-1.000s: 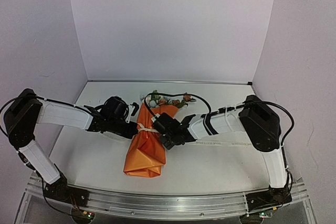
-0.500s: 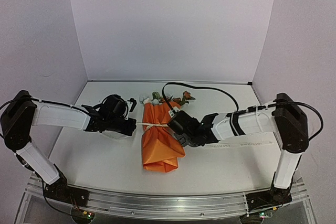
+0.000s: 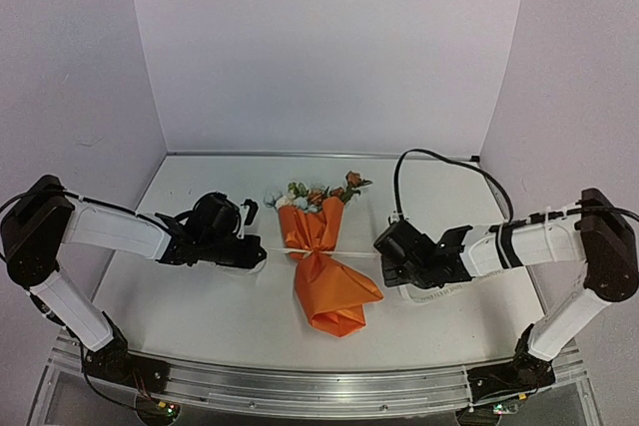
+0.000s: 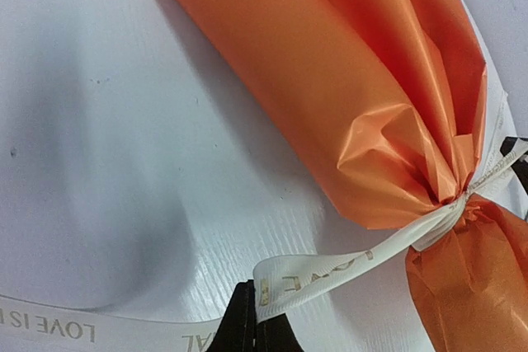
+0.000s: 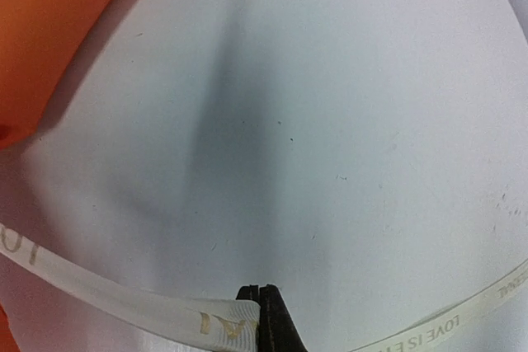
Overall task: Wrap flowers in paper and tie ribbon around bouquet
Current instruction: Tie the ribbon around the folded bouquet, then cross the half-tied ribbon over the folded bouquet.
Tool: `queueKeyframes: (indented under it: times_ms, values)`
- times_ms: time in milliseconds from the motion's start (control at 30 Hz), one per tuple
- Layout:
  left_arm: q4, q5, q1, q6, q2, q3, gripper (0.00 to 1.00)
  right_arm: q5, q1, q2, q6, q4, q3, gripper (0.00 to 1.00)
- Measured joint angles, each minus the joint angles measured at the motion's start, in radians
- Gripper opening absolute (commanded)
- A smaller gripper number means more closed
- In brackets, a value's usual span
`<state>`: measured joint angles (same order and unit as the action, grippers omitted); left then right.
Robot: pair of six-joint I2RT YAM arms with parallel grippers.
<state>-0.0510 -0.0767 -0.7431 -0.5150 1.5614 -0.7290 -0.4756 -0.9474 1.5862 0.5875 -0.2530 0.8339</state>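
The bouquet (image 3: 324,271) lies mid-table, an orange paper (image 4: 330,80) cone with the flowers (image 3: 318,193) at its far end. The white ribbon (image 4: 330,274) with gold letters cinches the paper at its waist (image 3: 318,254). My left gripper (image 3: 262,252) is just left of the bouquet and shut on one ribbon strand (image 3: 282,255); its tips (image 4: 257,319) pinch a fold of it. My right gripper (image 3: 384,261) is to the right, shut on the other strand (image 5: 124,302) at its tips (image 5: 260,307). Both strands run taut to the waist.
Loose ribbon tail lies on the table under the right arm (image 3: 439,292) and another tail near the left gripper (image 4: 49,327). A black cable (image 3: 439,159) arcs over the right arm. White walls close the back and sides.
The right gripper has pulled away to the right with its ribbon strand. The bouquet has turned so that its near end, which pointed left, now slants right, and slid right, and the ribbon has tightened at the waist. The left gripper has barely moved.
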Motion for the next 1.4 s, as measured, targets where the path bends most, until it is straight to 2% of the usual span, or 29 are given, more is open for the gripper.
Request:
queueKeyframes:
  times_ms: [300, 467, 667, 933, 1100, 1400]
  values:
    - [-0.053, -0.117, 0.029, -0.009, 0.000, 0.007, 0.00, 0.101, 0.011, -0.151, 0.129, 0.045, -0.125, 0.00]
    - [-0.035, -0.144, 0.062, 0.003, 0.070, -0.051, 0.00, 0.047, -0.102, -0.181, 0.179, -0.035, -0.121, 0.00]
    - [0.008, -0.235, 0.124, 0.021, 0.185, -0.126, 0.00, -0.029, -0.215, -0.106, 0.217, -0.091, -0.088, 0.00]
    - [0.006, -0.304, 0.127, -0.008, 0.171, -0.071, 0.00, 0.012, -0.133, -0.076, 0.227, -0.087, -0.092, 0.00]
    - [-0.009, -0.315, 0.128, -0.018, 0.143, -0.023, 0.00, 0.057, -0.126, -0.075, 0.226, -0.082, -0.093, 0.00]
    - [0.075, -0.313, 0.104, 0.081, 0.021, -0.054, 0.00, 0.066, -0.106, -0.069, 0.173, -0.163, -0.056, 0.00]
